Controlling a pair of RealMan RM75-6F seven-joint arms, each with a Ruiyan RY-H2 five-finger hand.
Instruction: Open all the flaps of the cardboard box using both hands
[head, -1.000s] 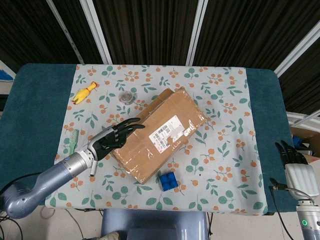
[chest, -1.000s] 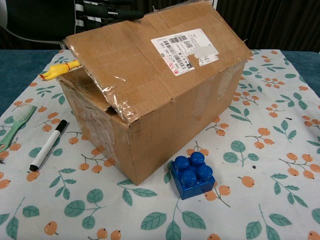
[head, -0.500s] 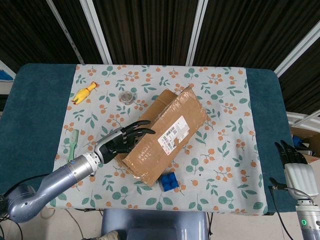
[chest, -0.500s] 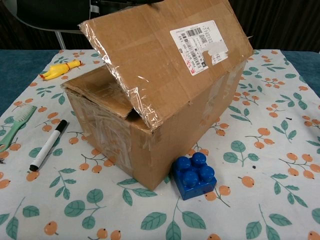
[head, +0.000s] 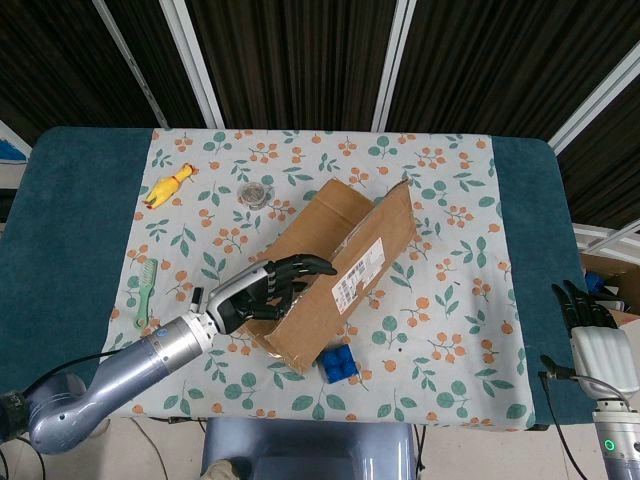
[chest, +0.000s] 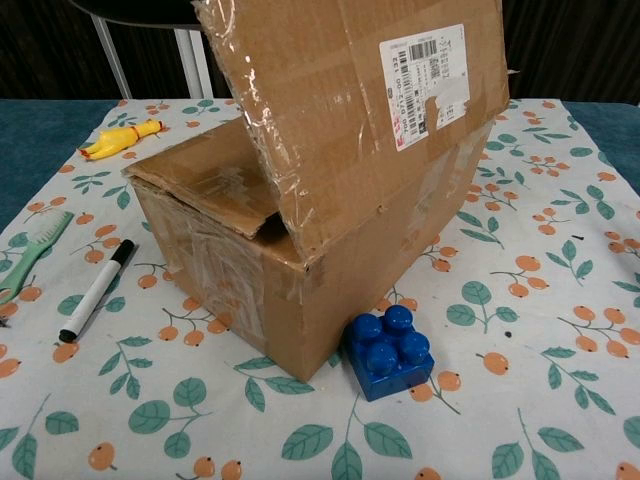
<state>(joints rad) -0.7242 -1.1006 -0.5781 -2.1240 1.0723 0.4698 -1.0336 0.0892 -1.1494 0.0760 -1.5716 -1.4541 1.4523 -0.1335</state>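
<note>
Left hand under (raised) box flap

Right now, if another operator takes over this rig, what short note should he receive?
Left hand: under the big labelled flap, fingers spread, lifting it, gripping nothing.
Right hand: idle at the table's right edge, fingers apart, far from the cardboard box.
Done: the labelled flap stands about halfway up.
Left: push it fully back; open the inner flap, which lies flat, and any others. A blue block sits against the box's near side.
</note>
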